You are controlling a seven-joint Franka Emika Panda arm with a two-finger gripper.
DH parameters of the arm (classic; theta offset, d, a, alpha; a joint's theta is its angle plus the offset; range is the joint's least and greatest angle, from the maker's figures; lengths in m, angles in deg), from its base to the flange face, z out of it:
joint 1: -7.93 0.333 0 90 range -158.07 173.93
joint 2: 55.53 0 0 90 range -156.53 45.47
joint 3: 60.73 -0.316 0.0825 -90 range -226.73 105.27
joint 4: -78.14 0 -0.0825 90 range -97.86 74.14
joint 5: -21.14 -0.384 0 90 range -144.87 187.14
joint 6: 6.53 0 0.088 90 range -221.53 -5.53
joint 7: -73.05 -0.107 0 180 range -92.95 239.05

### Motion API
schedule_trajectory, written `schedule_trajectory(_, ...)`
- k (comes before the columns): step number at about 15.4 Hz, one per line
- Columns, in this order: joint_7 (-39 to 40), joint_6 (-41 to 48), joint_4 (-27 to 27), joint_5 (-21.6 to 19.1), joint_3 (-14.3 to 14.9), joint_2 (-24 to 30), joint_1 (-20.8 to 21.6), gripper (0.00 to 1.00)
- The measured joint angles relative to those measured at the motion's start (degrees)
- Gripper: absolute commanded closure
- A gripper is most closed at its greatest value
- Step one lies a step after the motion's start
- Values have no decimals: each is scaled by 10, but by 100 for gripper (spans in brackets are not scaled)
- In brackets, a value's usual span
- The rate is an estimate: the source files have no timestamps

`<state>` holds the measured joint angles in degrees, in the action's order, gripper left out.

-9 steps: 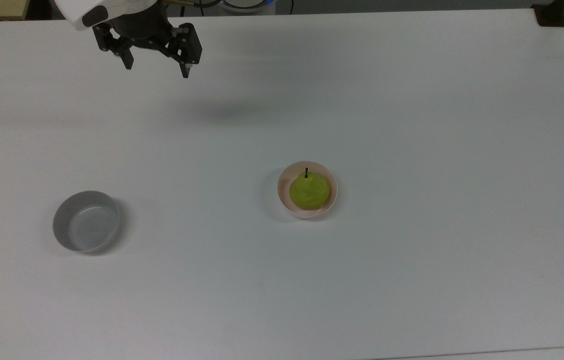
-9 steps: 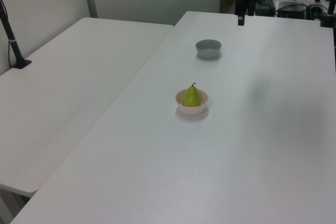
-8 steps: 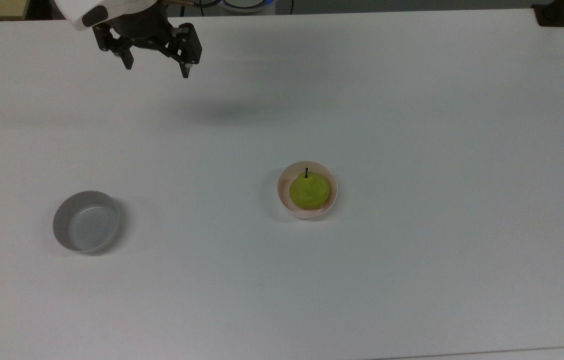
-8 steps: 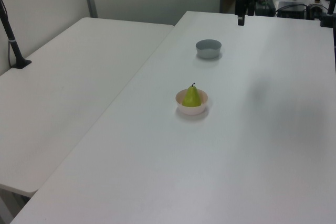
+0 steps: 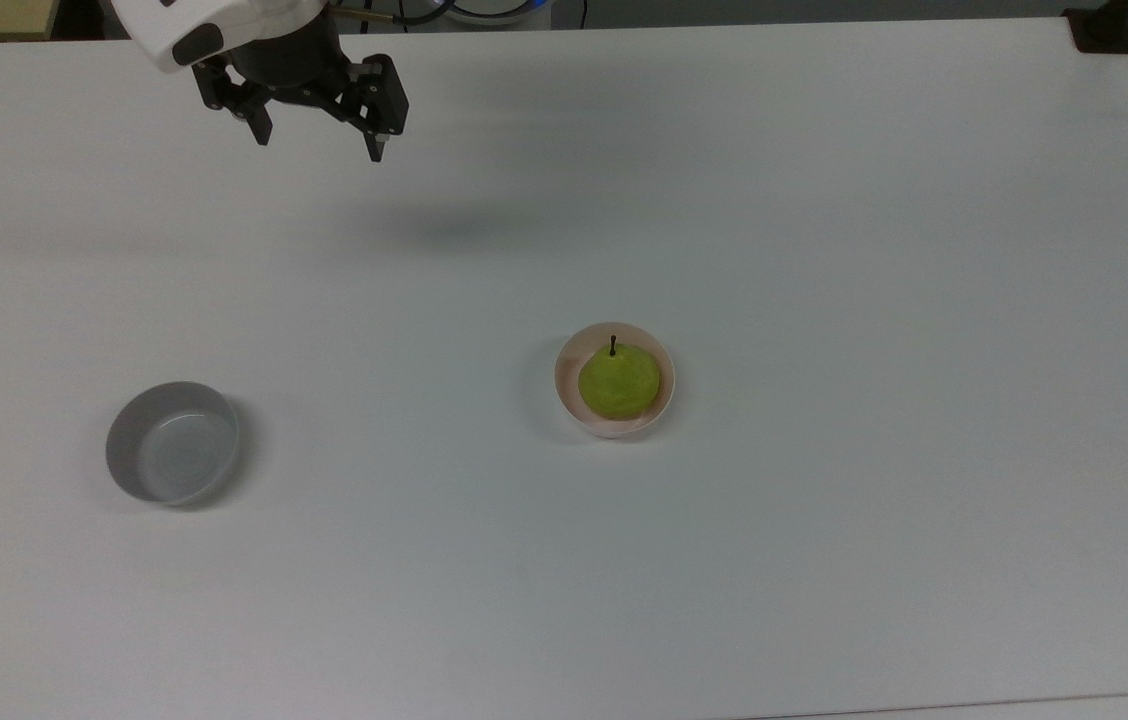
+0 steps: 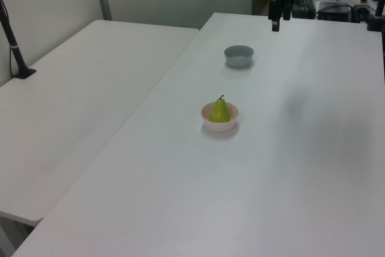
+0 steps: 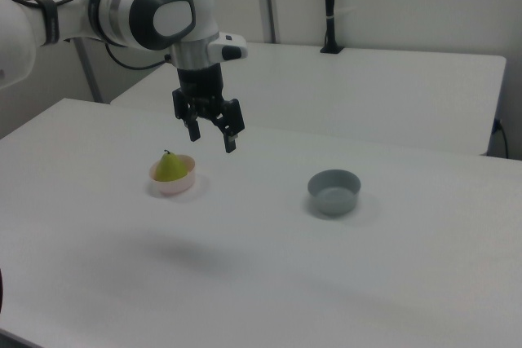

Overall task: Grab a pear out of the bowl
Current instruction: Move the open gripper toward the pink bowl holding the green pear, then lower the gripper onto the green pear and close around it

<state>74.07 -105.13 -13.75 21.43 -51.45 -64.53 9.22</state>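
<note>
- Since the earlier frame, only the black two-finger gripper (image 5: 318, 148) on its white arm has shifted, a little toward the top view's right and slightly lower in the picture; the fruit and both bowls lie exactly as they did.
- The small yellow-green pear (image 5: 618, 381) with a short dark stem sits upright inside the small round pale pink bowl (image 5: 566, 385), near the middle of the white table (image 5: 824, 250).
- Judging by its size, the pear should be light. Its skin looks smooth and faintly matte, so it may slip a little under hard pads, and whether it is real fruit or a firm model cannot be told.
- The best hold looks like the wide lower belly, fingers either side just above the rim. The narrow neck and thin stem (image 6: 221, 97) offer too little surface.
- The bowl's wall hugs the pear's base, which leaves the fingers little room; the bowl looks light and could shift or lift with the fruit.
- The pink bowl is shallow, smooth and whitish outside, likely plastic or glazed ware.
- A round grey bowl (image 5: 172, 442) of similar size stands empty, well apart on the top view's left.
- The gripper hangs above the table's far edge, well away from the pear, its fingers spread wide with nothing between them.
- The table is plain, flat and matte white.
</note>
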Motion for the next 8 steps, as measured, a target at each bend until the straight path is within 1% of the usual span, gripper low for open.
schedule_trajectory(2,0,0,9,-1,-1,-13,16,0)
schedule_trajectory(5,-6,-8,33,-2,-2,-51,75,0)
schedule_trajectory(7,-55,-51,49,-2,-3,-84,127,0)
schedule_trajectory(8,-77,-73,51,-2,-3,-95,143,0)
